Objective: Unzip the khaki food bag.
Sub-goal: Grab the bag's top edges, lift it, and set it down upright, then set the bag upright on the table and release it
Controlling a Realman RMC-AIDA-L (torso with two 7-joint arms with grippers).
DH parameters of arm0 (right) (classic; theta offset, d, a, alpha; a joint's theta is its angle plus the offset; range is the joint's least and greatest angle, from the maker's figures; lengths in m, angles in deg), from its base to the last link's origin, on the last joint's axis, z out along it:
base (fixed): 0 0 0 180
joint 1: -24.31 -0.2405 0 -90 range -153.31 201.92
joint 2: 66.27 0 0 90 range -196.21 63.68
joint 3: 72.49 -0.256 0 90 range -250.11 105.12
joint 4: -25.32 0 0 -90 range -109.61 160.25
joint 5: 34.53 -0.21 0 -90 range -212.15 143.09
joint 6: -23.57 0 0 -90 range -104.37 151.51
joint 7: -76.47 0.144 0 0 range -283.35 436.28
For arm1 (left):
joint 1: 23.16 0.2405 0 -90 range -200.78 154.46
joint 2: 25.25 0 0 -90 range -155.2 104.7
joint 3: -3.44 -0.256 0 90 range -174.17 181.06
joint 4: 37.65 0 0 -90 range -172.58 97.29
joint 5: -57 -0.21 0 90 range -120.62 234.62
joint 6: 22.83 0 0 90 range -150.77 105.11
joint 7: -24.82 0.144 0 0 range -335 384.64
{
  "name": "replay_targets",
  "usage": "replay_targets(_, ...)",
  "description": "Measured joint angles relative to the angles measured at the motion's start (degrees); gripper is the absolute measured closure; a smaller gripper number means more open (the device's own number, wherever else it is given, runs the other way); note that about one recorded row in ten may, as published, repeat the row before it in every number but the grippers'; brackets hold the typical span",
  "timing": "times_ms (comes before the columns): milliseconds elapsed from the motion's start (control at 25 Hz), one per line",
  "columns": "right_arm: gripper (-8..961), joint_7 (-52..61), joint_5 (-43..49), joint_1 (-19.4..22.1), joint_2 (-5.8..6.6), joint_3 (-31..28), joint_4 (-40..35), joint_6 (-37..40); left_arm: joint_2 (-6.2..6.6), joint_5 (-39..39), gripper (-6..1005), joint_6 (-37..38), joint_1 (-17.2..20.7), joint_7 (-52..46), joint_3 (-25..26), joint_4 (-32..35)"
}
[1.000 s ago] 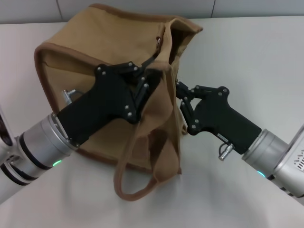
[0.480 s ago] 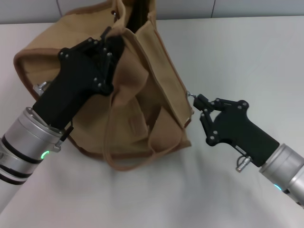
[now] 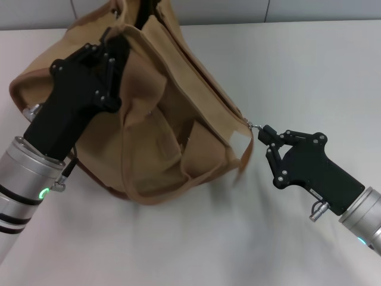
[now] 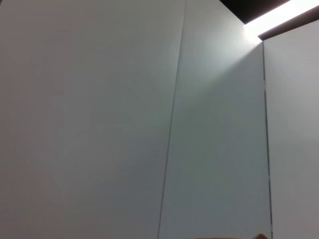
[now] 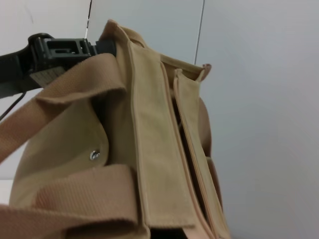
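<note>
The khaki food bag [image 3: 166, 113] lies tilted on the white table [image 3: 309, 65], its top toward the back; a strap handle [image 3: 178, 189] loops along its front. My left gripper [image 3: 119, 43] is shut on the bag's top edge at the back left. My right gripper [image 3: 262, 133] is shut on the silver zipper pull [image 3: 254, 126] at the bag's right corner. The right wrist view shows the bag [image 5: 149, 149] close up, with a snap button [image 5: 94, 155], a dark open zipper slit [image 5: 185, 144] and my left gripper [image 5: 57, 49] behind. The left wrist view shows mostly wall.
A grey panelled wall [image 3: 238, 11] runs behind the table's far edge. The bag fills the left and middle of the table. Bare table surface lies to the right of and in front of my right arm.
My left gripper has moved up and left, dragging the bag's top with it. My right gripper has moved right with the zipper pull, and the bag has tipped and stretched between them.
</note>
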Motion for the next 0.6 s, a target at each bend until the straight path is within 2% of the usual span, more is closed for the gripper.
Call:
replay_targets(560, 872, -0.08, -0.58, -1.19, 0.0, -1.07, -3.78, -5.35, 0.09, -0.28, 941, -1.38, 0.58, -2.79, 0.83, 0.77)
replay_targets(600, 836, -0.14, -0.59, -1.4, 0.0, -1.14, -4.11, -5.89, 0.09, -0.29, 941, -1.38, 0.67, -2.79, 0.84, 0.77)
